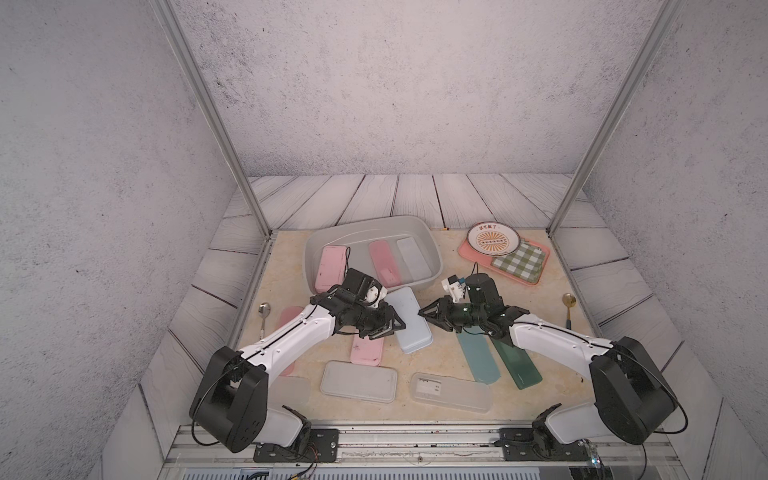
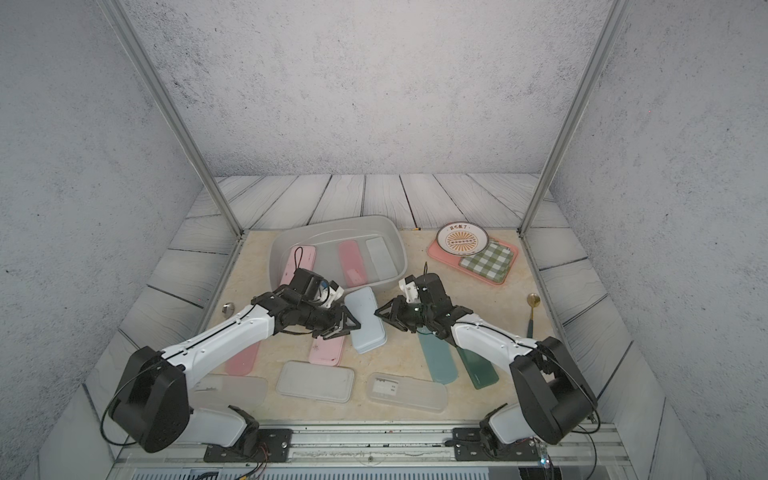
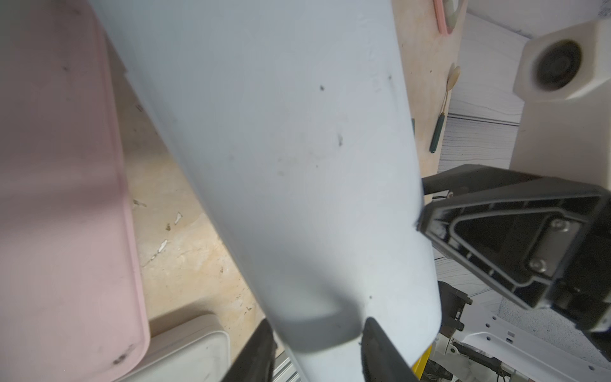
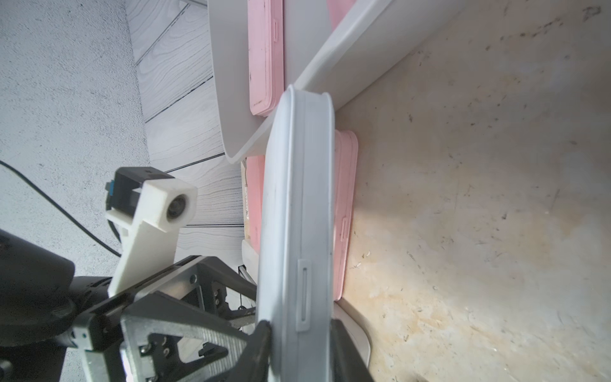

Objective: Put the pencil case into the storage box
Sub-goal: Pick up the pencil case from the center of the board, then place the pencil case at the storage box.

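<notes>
A light blue pencil case (image 1: 409, 320) (image 2: 365, 320) lies slantwise just in front of the grey storage box (image 1: 361, 224) (image 2: 332, 224), its far end at the box's near rim. My left gripper (image 1: 395, 326) (image 3: 320, 350) is shut on its left long edge. From the opposite side my right gripper (image 1: 422, 311) (image 4: 301, 340) is shut across its thickness. The right wrist view shows the case (image 4: 301, 198) edge-on, raised over a pink case (image 4: 345, 215). Inside the box lie a pink case, a rose one (image 1: 384, 264) and a grey one (image 1: 413, 257).
Other cases lie on the table: pink (image 1: 365, 351), grey (image 1: 358, 381), translucent (image 1: 451, 392), teal (image 1: 478, 357), dark green (image 1: 517, 365), pink under the left arm (image 1: 289, 320). A pink tray (image 1: 467, 251) with plate and checked cloth stands back right. Spoons (image 1: 264, 309) (image 1: 568, 301) lie at both sides.
</notes>
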You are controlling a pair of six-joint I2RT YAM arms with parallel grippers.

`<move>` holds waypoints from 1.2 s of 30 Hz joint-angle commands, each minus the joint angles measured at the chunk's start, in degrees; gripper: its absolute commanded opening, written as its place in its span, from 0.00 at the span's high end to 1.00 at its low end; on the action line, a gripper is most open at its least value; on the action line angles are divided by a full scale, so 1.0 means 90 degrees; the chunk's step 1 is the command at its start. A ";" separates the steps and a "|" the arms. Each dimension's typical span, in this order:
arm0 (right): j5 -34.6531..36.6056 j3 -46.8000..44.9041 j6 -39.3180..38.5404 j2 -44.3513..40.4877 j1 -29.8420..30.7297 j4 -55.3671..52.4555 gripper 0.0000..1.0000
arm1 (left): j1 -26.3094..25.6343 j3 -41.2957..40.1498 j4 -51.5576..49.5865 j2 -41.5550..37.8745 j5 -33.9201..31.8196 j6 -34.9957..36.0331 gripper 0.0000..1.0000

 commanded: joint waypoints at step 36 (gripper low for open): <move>-0.0427 0.7890 -0.0911 0.6163 0.0138 -0.1940 0.67 | 0.2437 0.2786 0.0727 0.2477 -0.0435 0.1738 0.55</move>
